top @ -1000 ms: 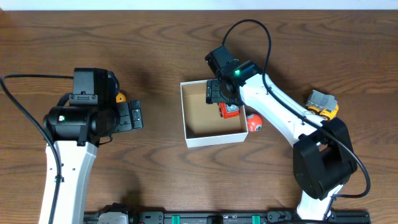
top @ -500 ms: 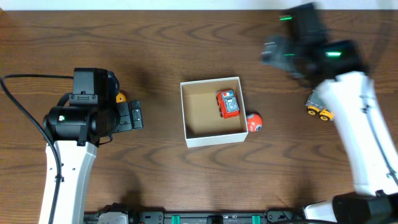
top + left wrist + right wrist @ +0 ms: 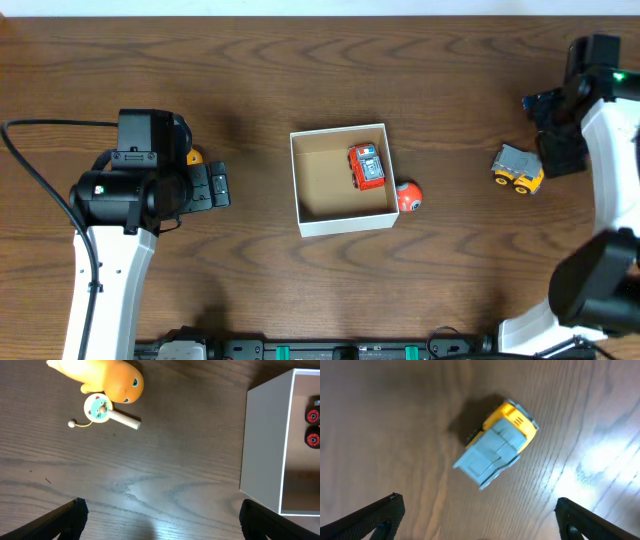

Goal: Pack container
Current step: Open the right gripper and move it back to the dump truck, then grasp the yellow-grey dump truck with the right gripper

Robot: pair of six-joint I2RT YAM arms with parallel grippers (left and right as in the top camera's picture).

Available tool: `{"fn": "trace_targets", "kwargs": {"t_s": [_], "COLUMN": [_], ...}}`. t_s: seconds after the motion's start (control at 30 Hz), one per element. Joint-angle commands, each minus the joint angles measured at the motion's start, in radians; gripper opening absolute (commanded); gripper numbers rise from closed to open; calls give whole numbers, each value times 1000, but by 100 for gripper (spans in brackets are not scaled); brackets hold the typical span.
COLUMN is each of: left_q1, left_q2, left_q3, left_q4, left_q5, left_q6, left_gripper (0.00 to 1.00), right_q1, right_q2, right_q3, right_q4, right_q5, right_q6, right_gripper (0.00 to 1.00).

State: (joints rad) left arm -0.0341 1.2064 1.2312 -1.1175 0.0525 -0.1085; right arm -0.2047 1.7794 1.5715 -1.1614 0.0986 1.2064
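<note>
The container [image 3: 311, 187], a white square box with a brown inside, sits mid-table with a red toy car [image 3: 366, 166] in its right part. Its white wall [image 3: 262, 445] shows in the left wrist view. An orange ball toy [image 3: 407, 197] lies against its right outside wall. A yellow and grey toy truck [image 3: 517, 167] lies at the right, also in the right wrist view [image 3: 496, 443]. My right gripper [image 3: 557, 128] is open and empty just right of and above the truck. My left gripper [image 3: 218, 186] is open and empty left of the box. An orange toy animal [image 3: 102, 379] and a small round rattle [image 3: 101, 409] lie beyond it.
The dark wood table [image 3: 300, 70] runs to a pale edge along the top. The left arm [image 3: 110, 250] stands at the left side, and the right arm [image 3: 610, 220] at the far right edge.
My right gripper let go of the red car in the box, rose and swung right across the table to the toy truck. The left arm has not moved.
</note>
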Motion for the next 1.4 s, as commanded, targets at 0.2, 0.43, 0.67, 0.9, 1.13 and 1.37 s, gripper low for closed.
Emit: {"fn": "trace_targets", "kwargs": {"t_s": [0.2,0.43,0.67,0.9,1.13,1.37], "left_q1": [-1,-1,-1,-1,-1,-1], "left_q2": [2,2,2,2,2,2], "left_q3": [20,20,20,20,20,20], "left_q4": [0,1,1,1,1,1], "left_q5": [3,3,3,3,3,3], "left_q6": [-2,-2,-2,-2,-2,-2], "left_gripper": [98,98,98,98,98,98], "right_q1": [-8,-8,-8,-7,-5,-5], "right_q2": [154,235,282,284,284,284], "right_q3": [-19,-19,-20,-21,-24,-56], "right_q4": [46,51,55,46,20,17], "right_q5": [-21,-22,-21,-21,-19,-16], "right_q6": [103,125,125,124,124,124], "right_gripper": [99,99,99,93,73,60]}}
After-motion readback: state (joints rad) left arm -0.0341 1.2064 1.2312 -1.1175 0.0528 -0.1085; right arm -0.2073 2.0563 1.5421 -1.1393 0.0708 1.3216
